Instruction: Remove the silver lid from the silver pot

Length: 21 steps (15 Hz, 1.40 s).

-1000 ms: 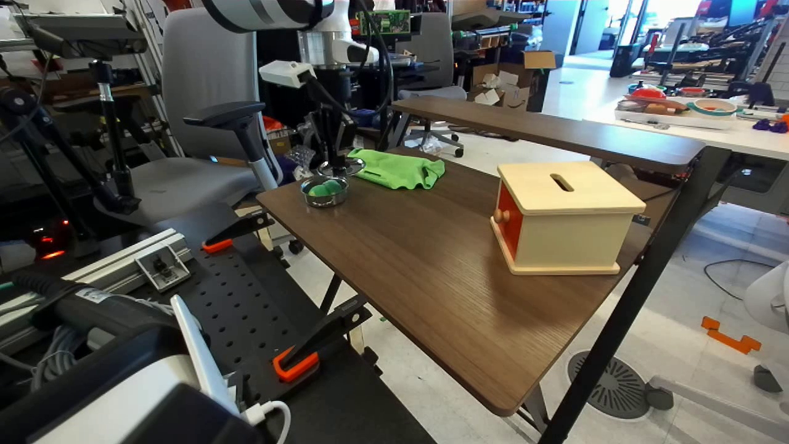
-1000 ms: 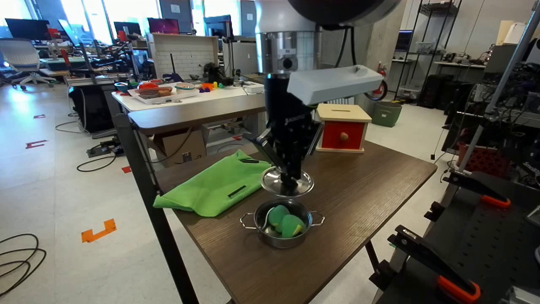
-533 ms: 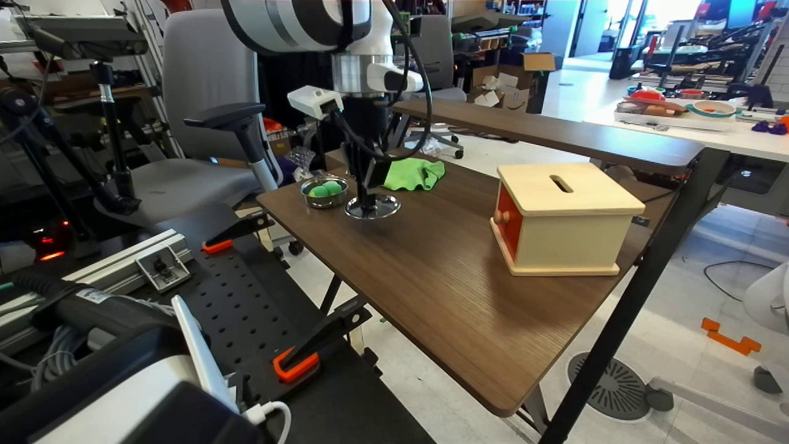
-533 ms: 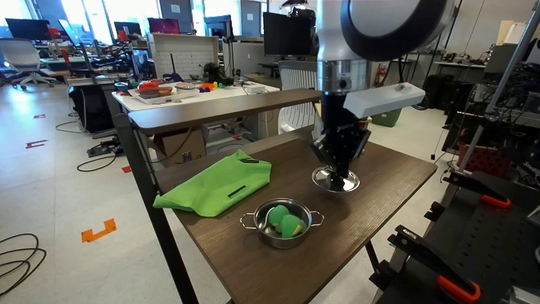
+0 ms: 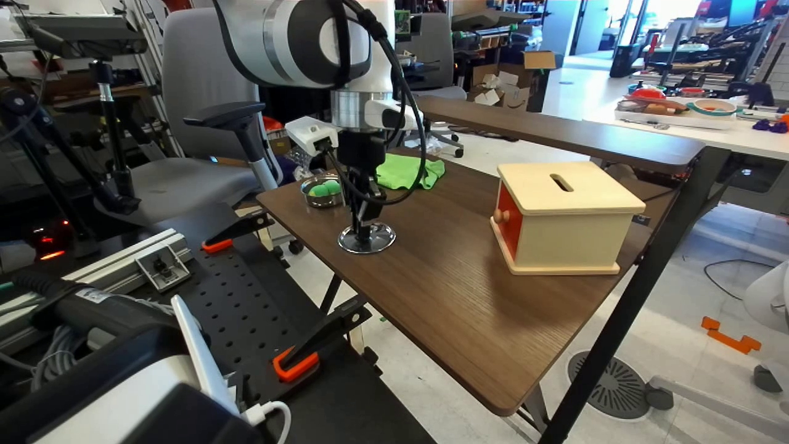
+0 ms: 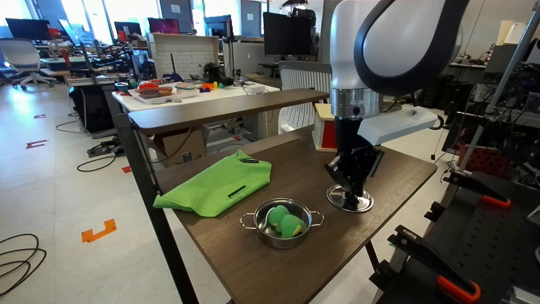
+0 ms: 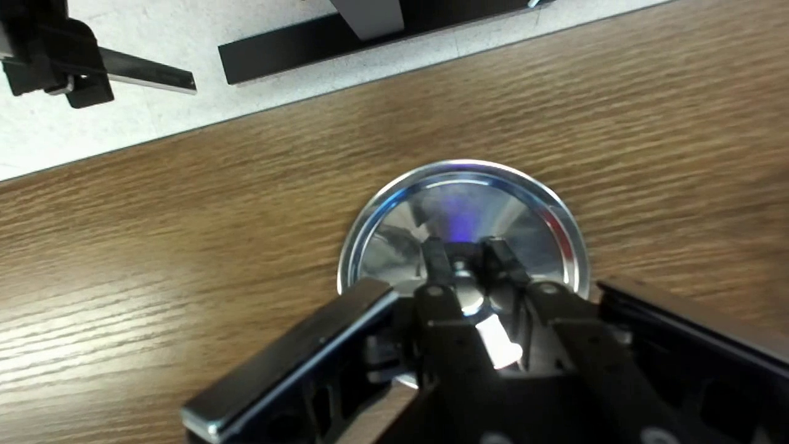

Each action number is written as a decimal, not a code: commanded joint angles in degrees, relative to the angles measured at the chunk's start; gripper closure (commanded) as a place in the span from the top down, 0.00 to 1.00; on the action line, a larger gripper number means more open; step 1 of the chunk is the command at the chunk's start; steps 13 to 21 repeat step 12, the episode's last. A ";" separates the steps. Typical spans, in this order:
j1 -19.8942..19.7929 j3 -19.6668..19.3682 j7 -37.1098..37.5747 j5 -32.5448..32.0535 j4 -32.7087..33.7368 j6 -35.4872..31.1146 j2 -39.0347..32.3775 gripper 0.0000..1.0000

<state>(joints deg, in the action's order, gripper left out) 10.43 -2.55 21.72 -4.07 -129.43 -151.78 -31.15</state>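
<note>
In an exterior view, silver lid (image 5: pixel 378 242) at or just above desk (image 5: pixel 444 277), contact unclear. In an exterior view, silver pot (image 6: pixel 281 242) stands uncovered, apart from it. Wrist view: jaws clenched on lid's middle; loosened before contact, it could drop and skid edgeward.

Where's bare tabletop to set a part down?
Biggest: the tabletop between the silver lid and the wooden box, running to the rounded corner in an exterior view. Smaller: between the green cloth and the box. Crowded: around the silver pot, cloth and lid, with the gripper on the lid.
</note>
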 commanded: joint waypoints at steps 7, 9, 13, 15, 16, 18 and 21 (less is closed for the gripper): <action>0.21 0.31 0.94 2.27 -3.52 -1.29 7.68 0.95; -0.36 1.66 -0.74 3.06 -4.99 0.60 12.03 1.00; -0.09 1.54 -0.60 2.44 -2.81 0.33 10.05 1.00; -0.09 1.54 -0.60 2.44 -2.81 0.33 10.05 1.00; -0.09 1.54 -0.60 2.44 -2.81 0.33 10.05 1.00; -0.09 1.54 -0.60 2.44 -2.81 0.33 10.05 1.00; -0.09 1.54 -0.60 2.44 -2.81 0.33 10.05 1.00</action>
